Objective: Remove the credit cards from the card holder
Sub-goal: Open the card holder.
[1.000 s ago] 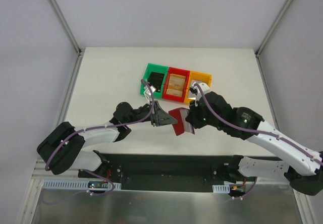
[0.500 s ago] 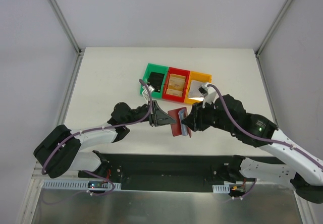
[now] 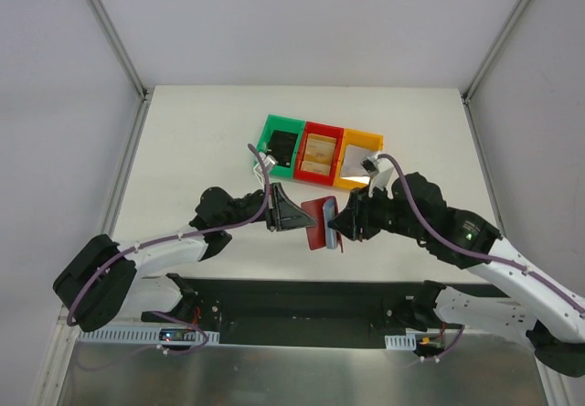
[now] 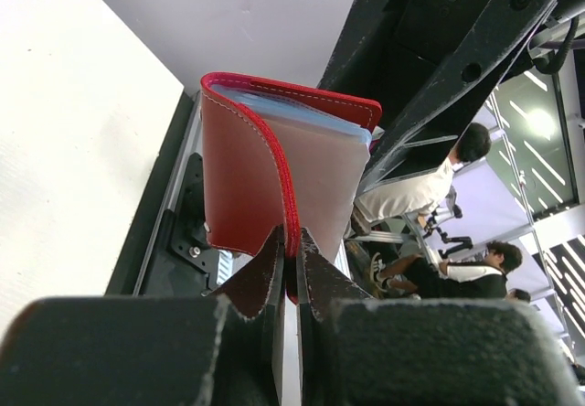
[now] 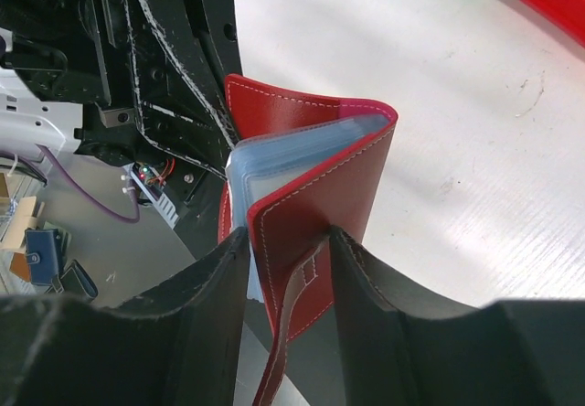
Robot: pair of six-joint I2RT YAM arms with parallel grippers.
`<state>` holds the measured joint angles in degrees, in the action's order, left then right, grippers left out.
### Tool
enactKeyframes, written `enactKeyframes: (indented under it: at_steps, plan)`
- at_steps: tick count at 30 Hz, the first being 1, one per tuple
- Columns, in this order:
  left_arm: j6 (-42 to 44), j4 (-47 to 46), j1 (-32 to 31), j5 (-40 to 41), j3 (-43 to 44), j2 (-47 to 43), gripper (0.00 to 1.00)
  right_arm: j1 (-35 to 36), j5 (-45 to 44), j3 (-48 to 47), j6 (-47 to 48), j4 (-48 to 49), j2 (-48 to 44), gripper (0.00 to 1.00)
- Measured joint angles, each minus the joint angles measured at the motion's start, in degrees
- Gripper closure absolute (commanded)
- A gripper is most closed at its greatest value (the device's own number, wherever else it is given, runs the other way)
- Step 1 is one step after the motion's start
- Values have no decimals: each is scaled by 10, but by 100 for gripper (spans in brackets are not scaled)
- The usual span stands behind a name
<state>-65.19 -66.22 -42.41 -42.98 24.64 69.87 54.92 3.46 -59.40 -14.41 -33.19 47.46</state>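
The dark red card holder (image 3: 318, 222) hangs in the air near the table's front edge, between my two grippers. My left gripper (image 3: 292, 216) is shut on the thin edge of one cover; in the left wrist view (image 4: 291, 241) the holder (image 4: 242, 173) stands folded above the jaws. My right gripper (image 3: 342, 224) is open, its fingers on either side of the other cover (image 5: 320, 214), with the strap tab (image 5: 291, 333) hanging loose between them. Grey-blue sleeves (image 5: 274, 154) show between the covers. I cannot make out any card.
Three small bins stand in a row behind the grippers: green (image 3: 267, 137), red (image 3: 322, 128) and yellow (image 3: 364, 136). The green one holds a dark item and the red one holds tan items. The black front rail (image 3: 302, 296) runs below the holder.
The holder has moved a little left and up and folded more closed. My right gripper rose a little and turned. My left gripper shifted slightly.
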Motion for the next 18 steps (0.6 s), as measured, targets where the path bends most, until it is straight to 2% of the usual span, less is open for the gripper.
enactKeyframes:
  at_steps: [5, 8, 16, 17, 18]
  plan:
    - [3, 20, 0, 0, 0, -18, 100, 0, 3, 0, -2, 4, 3, 64]
    - [3, 27, 0, -1, 0, -21, 100, -2, 3, 0, -2, 4, 3, 71]
    - [3, 33, 0, 0, 0, -24, 100, -5, -10, 0, -2, -5, 11, 80]
    - [3, 33, 0, -1, 0, -25, 100, -5, -13, 0, -2, -6, 11, 84]
    - [3, 33, 0, -1, 0, -25, 100, -6, -15, 0, -1, -7, 11, 95]
